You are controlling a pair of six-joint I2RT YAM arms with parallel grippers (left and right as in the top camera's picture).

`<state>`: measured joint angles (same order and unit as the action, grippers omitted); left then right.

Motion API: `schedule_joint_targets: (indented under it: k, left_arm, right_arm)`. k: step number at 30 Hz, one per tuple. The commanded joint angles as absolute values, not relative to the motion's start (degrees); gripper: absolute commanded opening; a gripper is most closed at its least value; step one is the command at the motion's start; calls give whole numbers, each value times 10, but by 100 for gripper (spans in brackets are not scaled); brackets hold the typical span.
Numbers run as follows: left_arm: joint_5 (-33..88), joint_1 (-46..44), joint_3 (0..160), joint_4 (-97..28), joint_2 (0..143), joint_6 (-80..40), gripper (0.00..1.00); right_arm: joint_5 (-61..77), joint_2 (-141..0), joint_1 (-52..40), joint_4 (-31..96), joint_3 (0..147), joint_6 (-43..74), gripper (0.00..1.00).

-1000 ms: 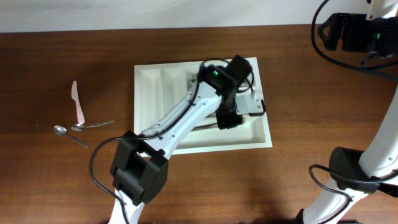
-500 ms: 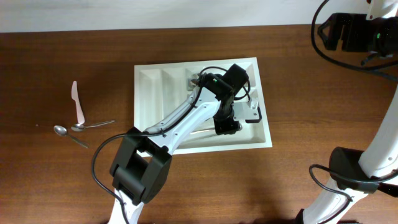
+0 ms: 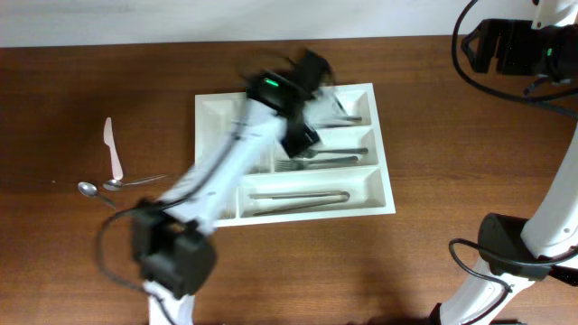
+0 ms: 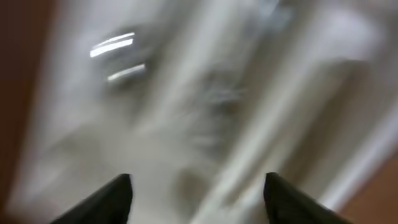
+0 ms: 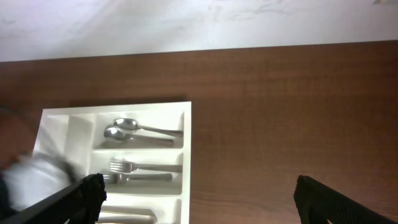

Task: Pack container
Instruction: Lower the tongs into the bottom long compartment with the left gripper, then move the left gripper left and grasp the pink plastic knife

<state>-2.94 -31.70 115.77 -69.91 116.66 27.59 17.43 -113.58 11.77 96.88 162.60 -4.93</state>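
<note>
On the far left of the worktop (image 3: 54, 108) one white knife (image 3: 111, 149) and two loose spoons (image 3: 135, 181) lie well apart from the container (image 3: 206, 108), which sits at mid-worktop. These three pieces are not yet packed.

A second ago the left arm (image 3: 226, 167) reached low over the right half of the container and hid its long compartments. Now it is swinging up and leftward, blurred, and all three long compartments show. The left claw (image 4: 198, 180) has its fingers spread with nothing between them, so it has probably just let a piece go and is heading back for the loose cutlery.

Inside the single container, the top long compartment holds two packed spoons (image 5: 140, 129). The middle one holds what look like two forks (image 5: 140, 168). The bottom one holds long metal pieces (image 3: 298, 196), seemingly two, though I cannot tell the count for sure. The two narrow upright compartments are partly covered by the arm.

At far right the right claw (image 5: 199, 186) hangs wide apart and empty, away from the container.
</note>
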Motion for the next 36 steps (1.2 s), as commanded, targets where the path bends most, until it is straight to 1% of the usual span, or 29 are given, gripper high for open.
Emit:
schedule_joint_targets:
  k: [1, 2, 3, 4, 8, 9, 10, 11, 12, 14, 15, 18, 21, 25, 29, 33, 36]
  left_arm:
    - [-163, -223, 1188, -706, 1081, 147, 81]
    - [-160, -193, 1188, -709, 1072, 130, 87]
    - [-147, -158, 1188, -713, 1067, 115, 97]
    - [-126, -129, 1188, -716, 1064, 111, 100]
    - [-11, 16, 1184, -705, 1078, 109, 100]
    - [-2, 41, 1183, -703, 1085, 96, 96]
    - [1, 71, 1182, -703, 1096, 67, 92]
    - [1, 101, 1182, -707, 1111, 32, 89]
    - [1, 132, 1182, -713, 1131, 0, 84]
    - [1, 167, 1182, -723, 1164, -23, 81]
    - [5, 185, 1182, -729, 1185, -24, 81]
    - [18, 223, 1182, -735, 1244, -24, 80]
    - [20, 236, 1182, -726, 1286, -24, 77]
    - [19, 238, 1182, -706, 1331, -23, 73]
    - [20, 238, 1182, -679, 1356, -24, 72]
    - [20, 238, 1182, -668, 1372, -24, 64]
    - [21, 237, 1182, -667, 1393, -24, 63]
  right_arm:
    - [173, -1139, 120, 967, 1632, -51, 99]
    - [173, -1139, 120, 967, 1632, -51, 99]
    - [173, -1139, 120, 967, 1632, -51, 99]
    - [173, -1139, 120, 967, 1632, -51, 99]
    - [173, -1139, 120, 967, 1632, -51, 99]
    - [173, -1139, 120, 967, 1632, -51, 99]
    - [173, -1139, 120, 967, 1632, -51, 99]
    - [173, -1139, 120, 967, 1632, -51, 99]
    - [173, -1139, 120, 967, 1632, -51, 99]
    - [173, -1139, 120, 967, 1632, -51, 99]
    - [173, -1139, 120, 967, 1632, -51, 99]
    - [173, -1139, 120, 967, 1632, -51, 99]
    - [173, -1139, 120, 967, 1632, -51, 99]
    - [173, -1139, 120, 967, 1632, -51, 99]
    - [173, -1139, 120, 967, 1632, -51, 99]
    - [173, -1139, 120, 967, 1632, -51, 99]
    - [173, -1139, 120, 967, 1632, -51, 99]
